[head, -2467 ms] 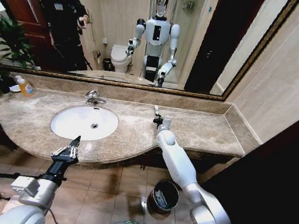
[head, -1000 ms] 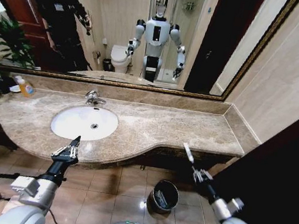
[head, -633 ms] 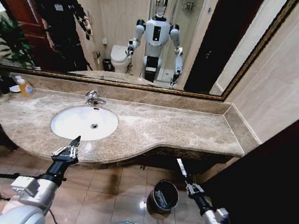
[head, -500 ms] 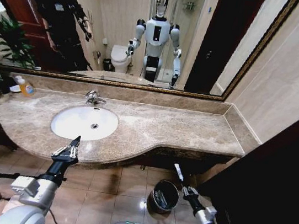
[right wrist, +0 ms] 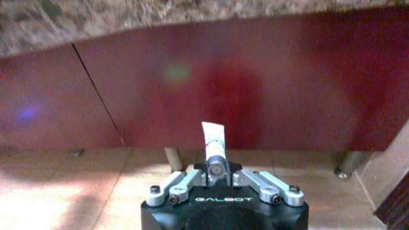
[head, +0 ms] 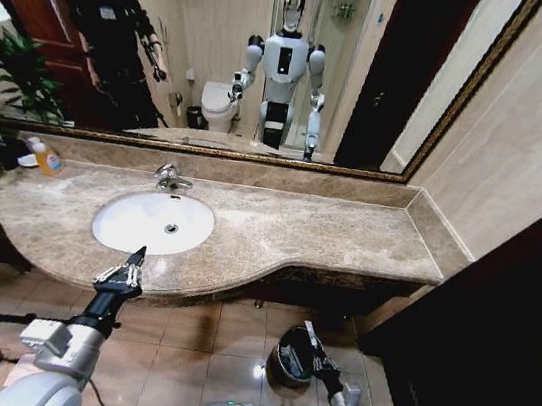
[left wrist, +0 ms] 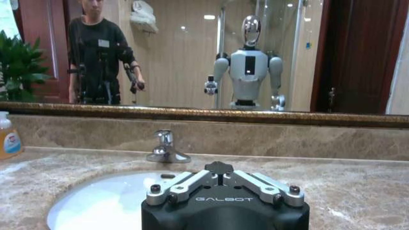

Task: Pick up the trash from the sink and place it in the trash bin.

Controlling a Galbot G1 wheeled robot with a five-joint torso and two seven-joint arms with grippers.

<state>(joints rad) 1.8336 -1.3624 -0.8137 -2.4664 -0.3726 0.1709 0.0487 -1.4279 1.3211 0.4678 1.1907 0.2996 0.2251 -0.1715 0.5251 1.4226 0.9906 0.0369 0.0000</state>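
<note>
Black left tool (left wrist: 222, 178) with silver finger links, screws, white GALBOT lettering, grey-white arm

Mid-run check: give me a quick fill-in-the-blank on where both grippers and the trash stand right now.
1. The right gripper is shut on a white ____ with its flat end sticking out.
2. In the head view, that gripper hangs over the rim of the ____, on the floor below the countertop.
3. The left gripper hangs at the front edge of the ____.
4. The orange-yellow soap bottle stands on the countertop near the ____.

Missing words: tube; trash bin; sink; plant
</note>
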